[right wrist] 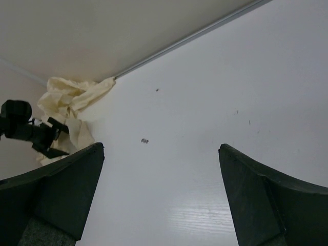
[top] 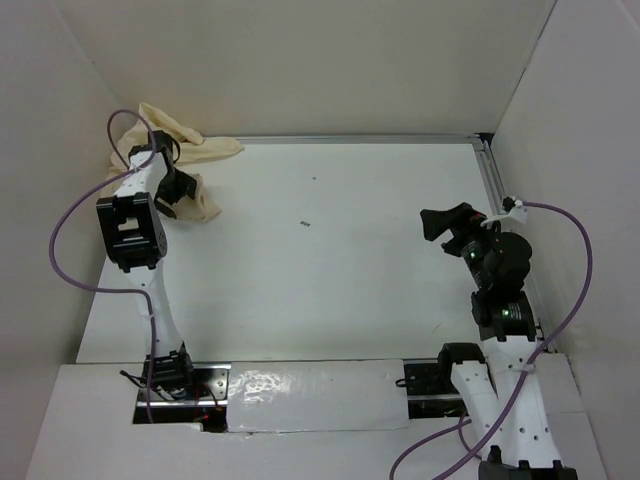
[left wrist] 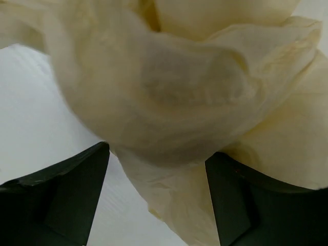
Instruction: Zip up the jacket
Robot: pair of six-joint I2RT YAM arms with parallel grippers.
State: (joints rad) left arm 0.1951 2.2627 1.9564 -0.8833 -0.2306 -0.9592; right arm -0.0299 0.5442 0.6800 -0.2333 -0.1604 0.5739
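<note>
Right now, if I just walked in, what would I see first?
A crumpled cream jacket is bunched up in the far left corner of the white table. The left gripper is pressed right up against it, open, with soft cloth bulging into the gap. The right gripper hangs over the right side of the table, open and holding nothing.

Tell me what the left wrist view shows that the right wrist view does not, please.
Only left wrist: the jacket folds close up, filling the frame beyond the open left gripper. Only right wrist: the whole bunched jacket in the far corner, the left arm at it, a dark speck, the rail, the open right gripper. Both: cream jacket, white table.
</note>
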